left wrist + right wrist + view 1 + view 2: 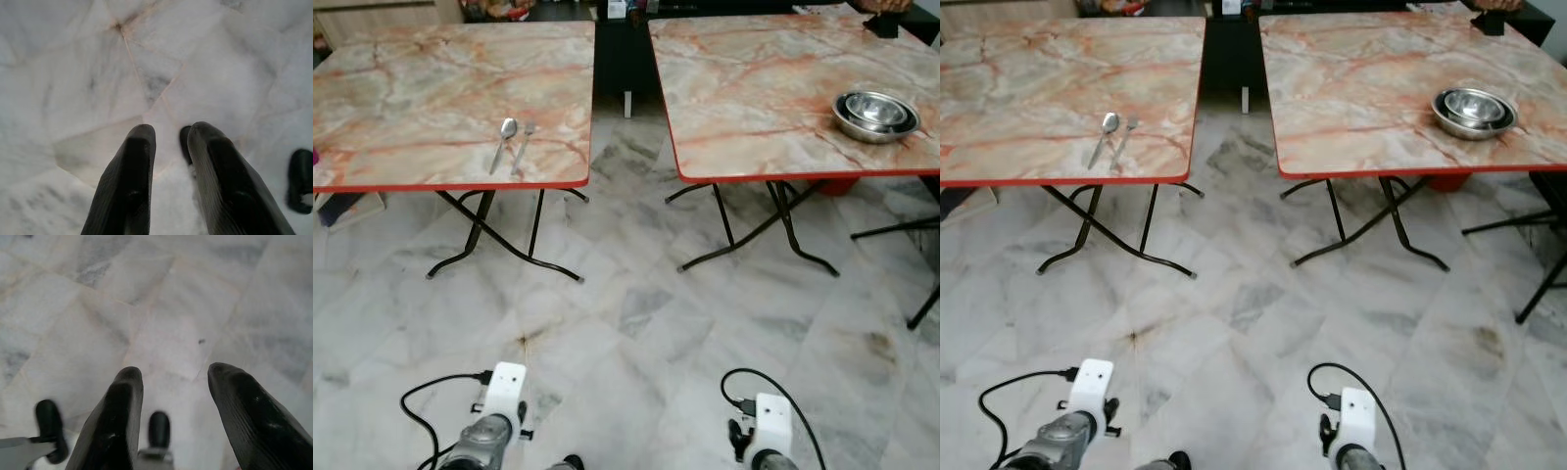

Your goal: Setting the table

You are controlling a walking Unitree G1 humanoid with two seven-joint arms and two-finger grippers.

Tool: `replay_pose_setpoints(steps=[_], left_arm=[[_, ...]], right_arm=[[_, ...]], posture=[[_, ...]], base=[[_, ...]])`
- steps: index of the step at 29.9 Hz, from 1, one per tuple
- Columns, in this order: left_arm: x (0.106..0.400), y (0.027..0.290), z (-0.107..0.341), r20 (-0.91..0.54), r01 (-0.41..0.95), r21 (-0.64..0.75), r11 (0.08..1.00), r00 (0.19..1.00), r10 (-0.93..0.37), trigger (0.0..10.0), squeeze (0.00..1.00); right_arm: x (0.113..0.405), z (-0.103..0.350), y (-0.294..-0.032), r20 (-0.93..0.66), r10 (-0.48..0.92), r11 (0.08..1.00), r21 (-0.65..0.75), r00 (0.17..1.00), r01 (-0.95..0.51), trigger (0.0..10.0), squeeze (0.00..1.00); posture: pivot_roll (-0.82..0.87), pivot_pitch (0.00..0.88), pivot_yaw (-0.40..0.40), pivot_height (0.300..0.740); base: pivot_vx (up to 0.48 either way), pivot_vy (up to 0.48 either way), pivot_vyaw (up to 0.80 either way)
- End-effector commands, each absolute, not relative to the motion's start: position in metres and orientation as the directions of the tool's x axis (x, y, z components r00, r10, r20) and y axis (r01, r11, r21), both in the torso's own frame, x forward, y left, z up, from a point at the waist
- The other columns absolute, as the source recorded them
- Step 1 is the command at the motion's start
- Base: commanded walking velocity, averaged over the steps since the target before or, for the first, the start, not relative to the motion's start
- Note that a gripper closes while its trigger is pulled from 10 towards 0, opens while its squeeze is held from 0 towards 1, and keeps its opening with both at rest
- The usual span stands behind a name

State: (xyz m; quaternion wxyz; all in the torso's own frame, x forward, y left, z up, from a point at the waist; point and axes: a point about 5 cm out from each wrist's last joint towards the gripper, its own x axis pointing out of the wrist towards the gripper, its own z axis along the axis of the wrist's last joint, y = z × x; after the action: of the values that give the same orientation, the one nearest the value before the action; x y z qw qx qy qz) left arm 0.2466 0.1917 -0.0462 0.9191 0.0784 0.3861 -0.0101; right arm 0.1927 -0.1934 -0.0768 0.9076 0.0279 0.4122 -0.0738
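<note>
Both tools move over the floor — left tool narrowly parted, right tool wider, both empty — since spoon, fork and bowls sit on tables ahead.

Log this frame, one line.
spoon + fork: left table | steel bowls: right table | left gripper, right gripper: empty, over floor

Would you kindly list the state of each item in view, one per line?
Spoon: lying flat on the left table, beside the fork.
Fork: lying flat, untouched.
Steel bowls: nested, upright, on the right table.
Left gripper: slightly open, empty, over the floor.
Right gripper: open, empty.
</note>
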Motion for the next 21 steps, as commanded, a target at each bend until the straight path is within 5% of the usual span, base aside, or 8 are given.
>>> replay_pose_setpoints(steps=[1,21], left_arm=[[0.2399,0.2010,-0.0497,-0.728,0.062,0.156,0.986,0.681,0.072,10.0,0.00],[0.2386,0.2039,-0.0501,-0.734,0.056,0.153,0.987,0.675,0.076,10.0,0.00]], right_arm=[[0.1955,-0.0766,-0.1848,-0.753,-0.089,0.990,0.006,0.652,0.142,10.0,0.00],[0.1929,-0.0778,-0.1867,-0.757,-0.094,0.987,0.014,0.646,0.160,10.0,0.00]], posture=[[0.04,0.154,-0.021,0.740],[0.03,0.139,-0.018,0.740]], base=[[0.461,0.000,0.80],[0.443,0.044,0.00]])
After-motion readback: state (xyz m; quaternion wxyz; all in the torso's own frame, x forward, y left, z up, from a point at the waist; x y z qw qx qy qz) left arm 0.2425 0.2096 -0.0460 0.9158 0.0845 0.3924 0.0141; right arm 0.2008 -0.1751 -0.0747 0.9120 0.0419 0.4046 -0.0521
